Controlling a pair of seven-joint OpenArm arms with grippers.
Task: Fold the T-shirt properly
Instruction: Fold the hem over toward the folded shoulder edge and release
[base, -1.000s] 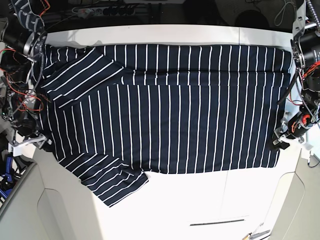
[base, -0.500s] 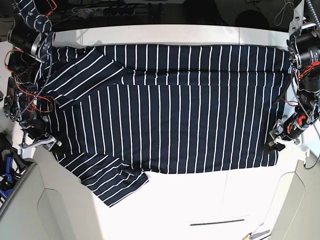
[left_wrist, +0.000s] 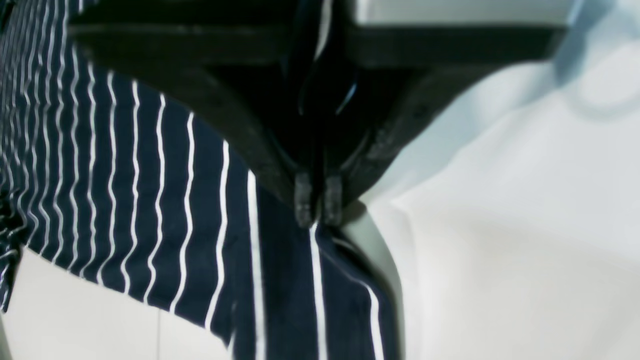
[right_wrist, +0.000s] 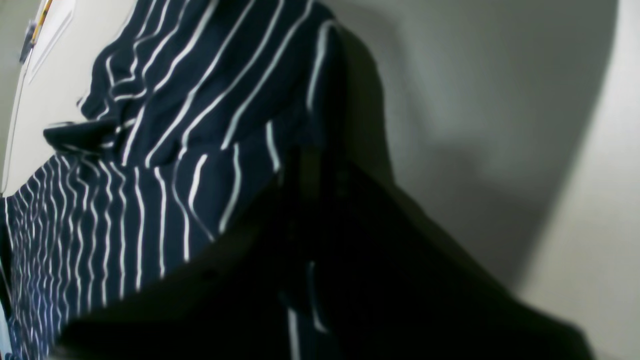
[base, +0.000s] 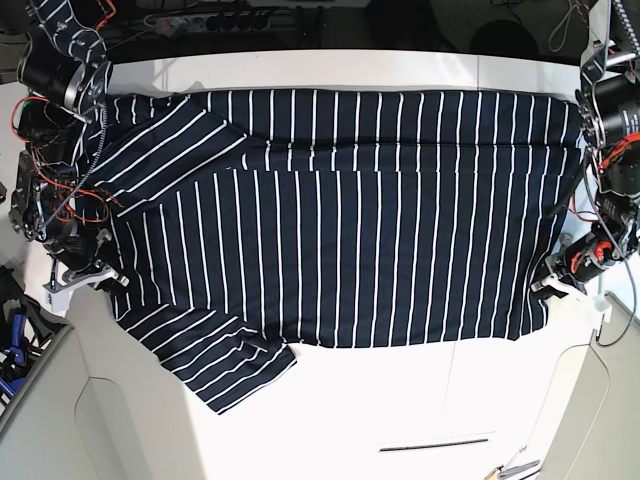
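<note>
The T-shirt (base: 340, 220), dark navy with thin white stripes, lies spread flat across the white table, its top part folded down and one sleeve sticking out at the lower left. My left gripper (base: 551, 283) is at the shirt's right edge. In the left wrist view this gripper (left_wrist: 318, 202) is shut, pinching the T-shirt (left_wrist: 150, 200) hem between its tips. My right gripper (base: 108, 275) sits at the shirt's left edge. Seen from the right wrist, that gripper (right_wrist: 312, 160) is dark and blurred, closed with T-shirt (right_wrist: 165, 100) cloth running into it.
The white table (base: 400, 400) shows bare surface in front of the shirt, with a thin dark slot (base: 435, 443). Part of the same striped shirt lies at the back left near wiring. Small tools (base: 515, 468) lie at the front edge.
Both grippers have gone from open to shut on the shirt's side edges. Each arm has shifted slightly, and the cloth at the lower right edge is drawn in a little.
</note>
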